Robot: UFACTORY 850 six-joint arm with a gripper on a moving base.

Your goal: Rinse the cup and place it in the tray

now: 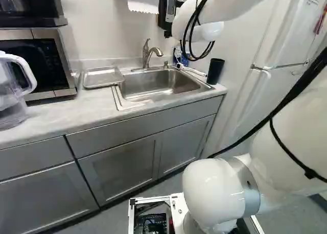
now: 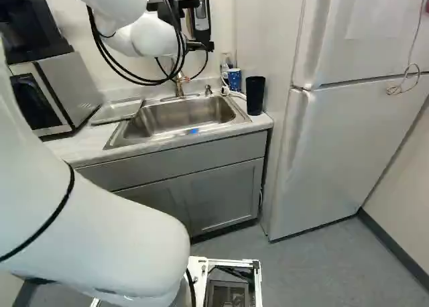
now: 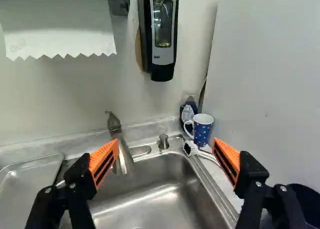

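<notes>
So my hand point(image 3: 166, 141) is spread wide with nothing between the orange pads point(image 3: 104, 161), hanging in front of the sink point(image 1: 158, 84). The blue spotted cup point(image 3: 202, 130) is out ahead of me, nearer the line of my right finger. It's upright on the table point(image 1: 51, 114), back past the sink's right-hand corner, handle facing the faucet side, with a dark bottle point(image 3: 188, 111) just behind it. There's a white brush point(image 3: 190, 148) in front of the cup, right at the sink's corner.

The tray point(image 1: 102, 77) is the shallow metal one, sitting flat on the other side of the sink, between it and the microwave point(image 1: 43, 63). Cup's not in it.

The faucet point(image 3: 121, 151) stands at the back of the sink, between the tray and the cup. There's also a black tumbler point(image 2: 255, 95) upright by the sink, on the fridge point(image 2: 348, 119) side. On the wall it's paper towel point(image 3: 57, 29) and a soap dispenser point(image 3: 161, 34), both higher than the cup.
</notes>
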